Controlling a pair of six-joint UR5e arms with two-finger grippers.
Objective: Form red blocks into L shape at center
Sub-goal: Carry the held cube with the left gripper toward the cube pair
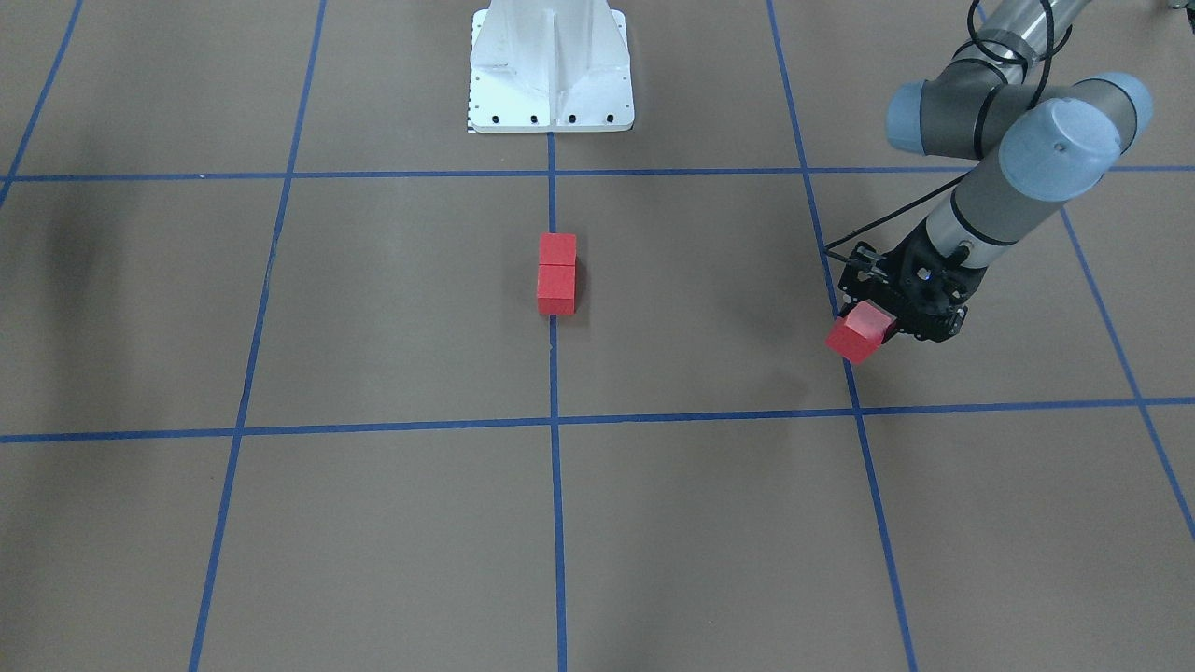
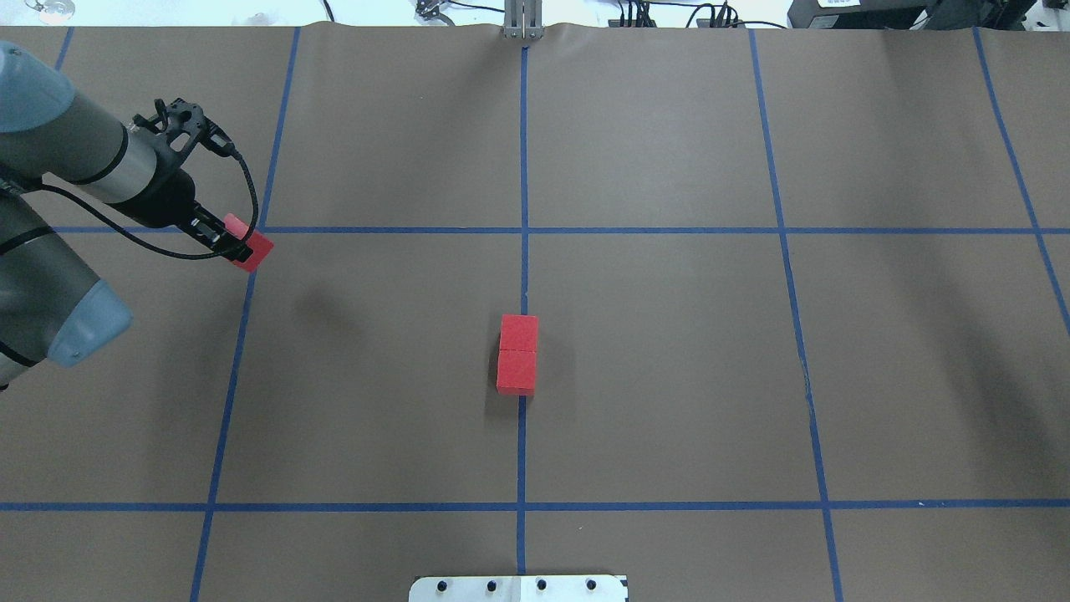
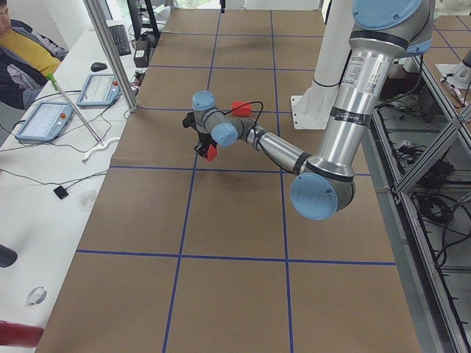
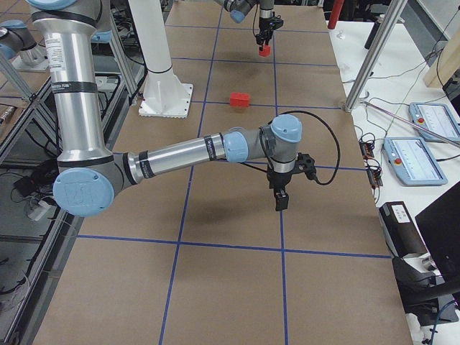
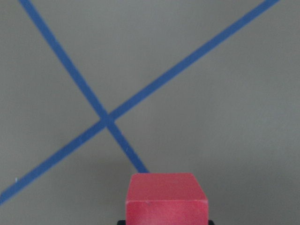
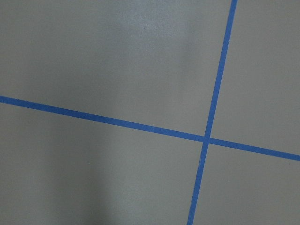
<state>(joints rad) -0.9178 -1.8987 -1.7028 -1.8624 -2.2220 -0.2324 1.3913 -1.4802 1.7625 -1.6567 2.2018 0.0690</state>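
Two red blocks (image 1: 557, 250) (image 1: 556, 289) sit touching in a straight line on the centre blue line; in the overhead view they are the far block (image 2: 519, 332) and the near block (image 2: 517, 371). My left gripper (image 1: 873, 327) (image 2: 238, 244) is shut on the third red block (image 1: 857, 334) (image 2: 252, 249) (image 5: 166, 197) and holds it above the table over a grid-line crossing, about one grid square to the left of the pair. My right gripper (image 4: 280, 200) shows only in the exterior right view, hanging over a line crossing; I cannot tell whether it is open or shut.
The white robot base (image 1: 551, 65) (image 2: 518, 588) stands at the table's robot-side edge. A metal post (image 3: 110, 55) and a side desk with tablets (image 3: 44, 121) line the operators' side. A seated person (image 3: 22, 51) is beyond it.
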